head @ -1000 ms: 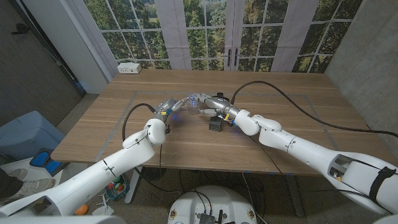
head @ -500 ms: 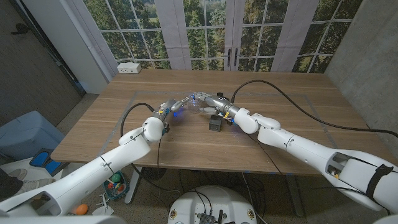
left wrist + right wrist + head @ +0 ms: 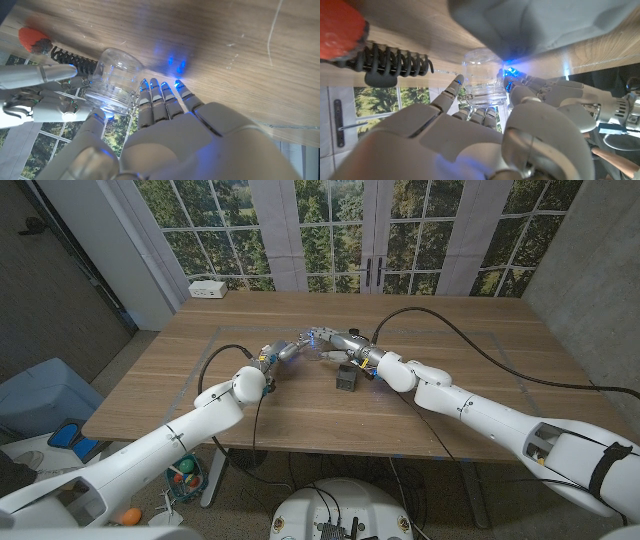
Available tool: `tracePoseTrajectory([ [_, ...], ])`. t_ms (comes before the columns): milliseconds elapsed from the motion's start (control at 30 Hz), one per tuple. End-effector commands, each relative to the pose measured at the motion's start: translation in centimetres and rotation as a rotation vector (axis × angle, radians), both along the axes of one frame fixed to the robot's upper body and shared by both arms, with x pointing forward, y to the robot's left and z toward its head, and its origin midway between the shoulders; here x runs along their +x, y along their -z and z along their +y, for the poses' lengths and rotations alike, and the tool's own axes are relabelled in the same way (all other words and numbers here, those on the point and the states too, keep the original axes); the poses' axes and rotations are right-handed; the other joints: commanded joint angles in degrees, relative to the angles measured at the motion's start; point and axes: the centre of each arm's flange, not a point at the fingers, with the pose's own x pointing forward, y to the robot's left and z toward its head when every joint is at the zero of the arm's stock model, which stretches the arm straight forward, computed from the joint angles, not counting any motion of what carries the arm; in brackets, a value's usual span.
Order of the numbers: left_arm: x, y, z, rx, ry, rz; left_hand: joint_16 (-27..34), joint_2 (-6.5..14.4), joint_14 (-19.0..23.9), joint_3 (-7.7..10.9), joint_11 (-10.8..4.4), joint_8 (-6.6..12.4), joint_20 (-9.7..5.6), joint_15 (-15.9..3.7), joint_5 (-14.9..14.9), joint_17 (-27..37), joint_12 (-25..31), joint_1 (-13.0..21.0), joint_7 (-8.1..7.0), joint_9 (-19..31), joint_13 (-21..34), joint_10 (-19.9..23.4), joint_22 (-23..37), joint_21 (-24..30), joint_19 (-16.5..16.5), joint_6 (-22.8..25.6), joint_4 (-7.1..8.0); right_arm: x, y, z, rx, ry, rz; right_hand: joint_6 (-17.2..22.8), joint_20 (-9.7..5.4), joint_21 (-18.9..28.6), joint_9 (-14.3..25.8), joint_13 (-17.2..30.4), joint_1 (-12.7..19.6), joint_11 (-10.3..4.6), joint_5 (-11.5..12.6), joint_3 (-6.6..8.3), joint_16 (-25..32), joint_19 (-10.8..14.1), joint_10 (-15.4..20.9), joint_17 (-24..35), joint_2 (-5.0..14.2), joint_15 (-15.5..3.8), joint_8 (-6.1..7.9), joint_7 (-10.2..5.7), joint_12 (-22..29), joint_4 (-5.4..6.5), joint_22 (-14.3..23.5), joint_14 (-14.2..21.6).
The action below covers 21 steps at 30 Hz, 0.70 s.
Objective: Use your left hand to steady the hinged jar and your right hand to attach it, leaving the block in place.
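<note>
**A:** Wooden table (image 3: 300,395) by big windows with trees outside. What's where?

**B:** Clear hinged jar (image 3: 116,80) sits around the middle of the table, between my two hands. My left hand (image 3: 283,352) comes in from the left, fingers (image 3: 161,102) against the jar's side with the thumb on its other side, so I'm holding it.

**A:** And the right?

**B:** My right hand (image 3: 333,343) wraps around the jar from the right, fingers closed on the glass. Dark block (image 3: 346,378) sits just near of that wrist.

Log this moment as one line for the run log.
left hand: fingers at glass jar | right hand: fingers around jar | block: on table, untouched
</note>
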Motion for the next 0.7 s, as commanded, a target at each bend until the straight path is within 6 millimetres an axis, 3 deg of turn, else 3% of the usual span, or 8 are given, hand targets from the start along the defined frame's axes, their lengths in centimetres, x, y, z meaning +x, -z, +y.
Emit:
tracePoseTrajectory([
  [33, -0.4, -0.8, -0.6, 0.020, -0.044, -0.019, 0.81, 1.07, 0.29, 0.43, 1.64, 2.29, 0.79, 1.43, 0.04, 0.18, 1.28, -0.11, 0.01, 0.32, 0.11, 2.14, 0.13, 0.01, -0.27, 5.99, -0.01, 0.3, 2.2, 0.2, -0.127, -0.014, 0.130, 1.73, -1.44, 0.05, 0.53, 0.37, -0.01, 3.30, 0.32, -0.25, 3.95, 0.28, 4.19, 4.34, -0.02, -4.28, 0.67, 1.18, 1.03, -0.09, 0.20, 4.71],
  [100, -1.4, -0.7, -0.3, -0.017, -0.107, -0.098, 1.03, 1.70, 1.15, 0.85, 2.35, 2.92, 1.00, 2.24, 0.05, 0.15, 1.56, 0.19, 0.35, 0.46, 0.12, 3.16, 0.11, 0.26, 0.25, 9.04, 0.03, 0.3, 2.2, 0.2, -0.128, -0.010, 0.128, 1.75, -1.44, 0.06, 0.53, 0.37, 0.01, 3.28, 0.33, -0.28, 3.93, 0.30, 4.17, 4.31, -0.03, -4.21, 0.67, 1.20, 1.02, -0.10, 0.20, 4.68],
  [200, -2.0, -0.6, -0.1, -0.039, -0.142, -0.152, 1.39, 2.61, 2.91, 1.66, 1.83, 3.12, 1.09, 1.85, 0.02, 0.12, 2.11, 0.75, 0.43, 0.63, 0.15, 5.43, 0.08, 0.78, 1.71, 11.32, -0.13, 0.4, 2.2, 0.2, -0.127, -0.011, 0.129, 1.72, -1.43, 0.05, 0.53, 0.37, 0.04, 3.26, 0.35, -0.32, 3.92, 0.29, 4.20, 4.28, -0.03, -4.18, 0.64, 1.22, 1.02, -0.12, 0.20, 4.66],
  [267, -2.5, -0.3, 0.0, -0.073, -0.178, -0.222, 1.46, 3.62, 4.44, 2.92, 1.82, 1.82, 1.47, 2.16, -0.03, 0.08, 1.82, 1.74, -1.73, 0.66, 0.16, 5.62, 0.06, 1.21, 3.20, 9.26, -0.76, 0.4, 2.2, 0.2, -0.130, -0.011, 0.126, 1.74, -1.41, 0.05, 0.53, 0.37, 0.06, 3.27, 0.36, -0.34, 3.93, 0.31, 4.19, 4.26, -0.03, -4.19, 0.64, 1.22, 1.01, -0.13, 0.20, 4.67],
  [333, -3.0, 0.0, 0.1, -0.109, -0.200, -0.283, 1.76, 4.51, 6.32, 4.15, 1.46, 1.62, 1.72, 1.71, -0.11, 0.07, 1.91, 2.77, -2.22, 0.68, 0.18, 6.44, 0.04, 1.45, 4.22, 9.11, -1.51, 0.4, 2.2, 0.3, -0.130, -0.013, 0.127, 1.71, -1.39, 0.05, 0.52, 0.36, 0.08, 3.27, 0.38, -0.37, 3.94, 0.32, 4.15, 4.24, -0.04, -4.14, 0.62, 1.19, 0.99, -0.15, 0.20, 4.71],
  [367, -3.2, 0.2, 0.2, -0.120, -0.207, -0.315, 1.79, 4.75, 7.09, 4.81, 1.47, 1.60, 1.67, 1.24, -0.21, 0.06, 1.80, 3.35, -3.19, 0.68, 0.20, 6.47, 0.03, 1.50, 4.58, 9.26, -2.05, 0.4, 2.1, 0.3, -0.131, -0.013, 0.125, 1.71, -1.38, 0.06, 0.52, 0.36, 0.09, 3.28, 0.38, -0.38, 3.93, 0.33, 4.16, 4.22, -0.04, -4.16, 0.62, 1.20, 0.99, -0.15, 0.20, 4.69],
  [533, -4.2, 1.1, 0.2, -0.221, -0.247, -0.500, 1.85, 4.94, 9.82, 6.79, 0.77, 2.10, 1.55, 1.22, -0.63, 0.05, 2.00, 4.88, -3.44, 0.72, 0.27, 8.12, 0.08, 2.11, 6.97, 11.94, -3.92, 0.3, 2.0, 0.5, -0.134, -0.015, 0.114, 1.62, -1.36, 0.03, 0.52, 0.36, 0.15, 3.18, 0.42, -0.45, 3.92, 0.30, 3.98, 4.17, -0.03, -4.12, 0.56, 1.14, 0.91, -0.18, 0.20, 4.67],
  [700, -4.5, 1.6, 0.4, -0.257, -0.230, -0.590, 1.72, 4.92, 10.90, 7.82, 0.52, 1.16, 1.69, 1.13, -0.88, 0.07, 1.48, 5.55, -3.73, 0.75, 0.31, 7.49, 0.16, 2.35, 8.00, 10.11, -4.90, 0.0, 1.9, 0.5, -0.135, -0.017, 0.101, 0.55, -0.97, -0.05, 0.54, 0.36, 0.06, 3.85, 0.43, -0.88, 3.80, 0.15, 2.88, 4.03, -0.44, -2.97, 0.18, 1.16, 0.52, -0.27, 0.19, 4.35],
])
